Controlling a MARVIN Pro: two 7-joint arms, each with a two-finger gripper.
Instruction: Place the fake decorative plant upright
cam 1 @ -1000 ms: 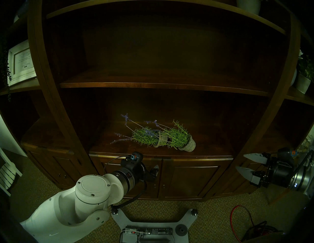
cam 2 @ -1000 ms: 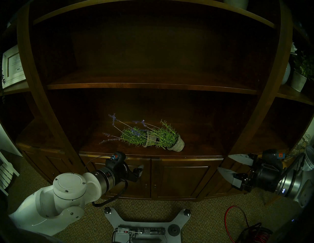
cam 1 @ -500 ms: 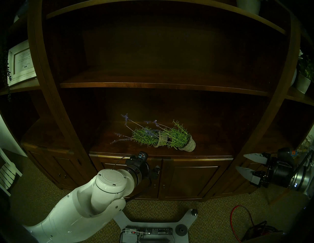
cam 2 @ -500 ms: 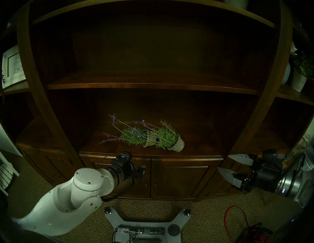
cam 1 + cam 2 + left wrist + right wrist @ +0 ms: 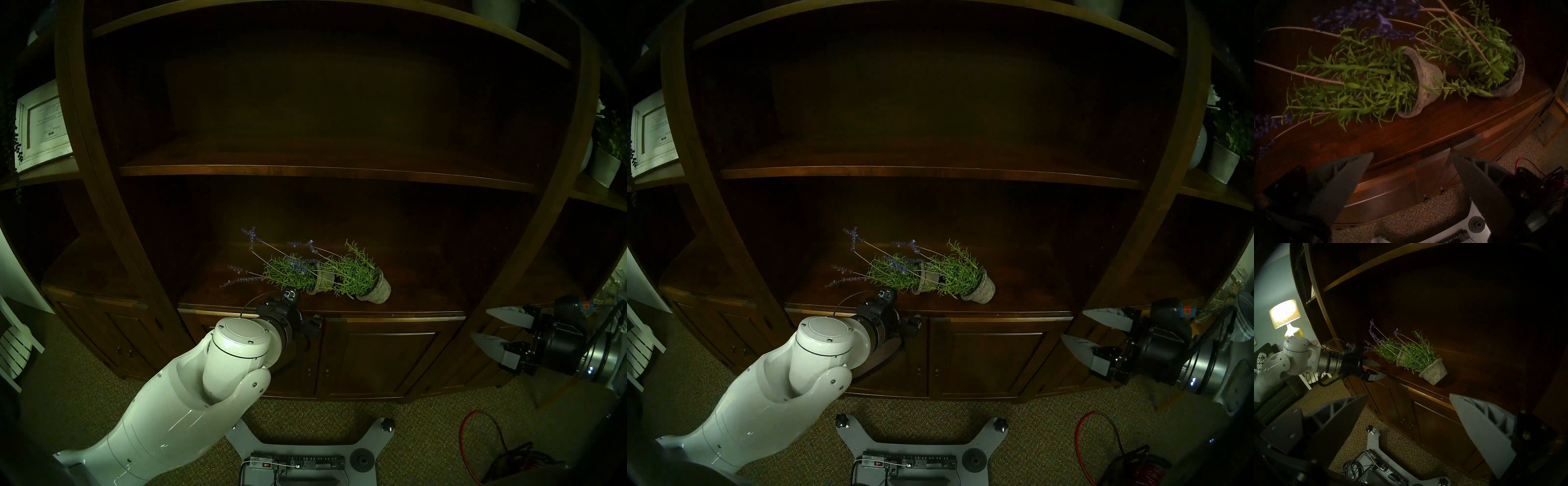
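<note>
Left end effector (image 5: pixel 1378 369) released at shelf edge (image 5: pixel 373 314), toppled plants (image 5: pixel 325 276) just beyond, right end effector (image 5: pixel 481 322) released

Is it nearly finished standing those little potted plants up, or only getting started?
Only starting. Both potted plants, the left one and the right one, lie tipped over on the shelf. The left gripper is open and empty, short of the shelf edge. The right gripper hangs open, off to the side. Grasping and righting remain.

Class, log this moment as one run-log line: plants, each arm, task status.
plants: two potted plants on their sides on shelf | left gripper: jaws open, near shelf edge | right gripper: jaws open, aside | upright: not yet
</note>
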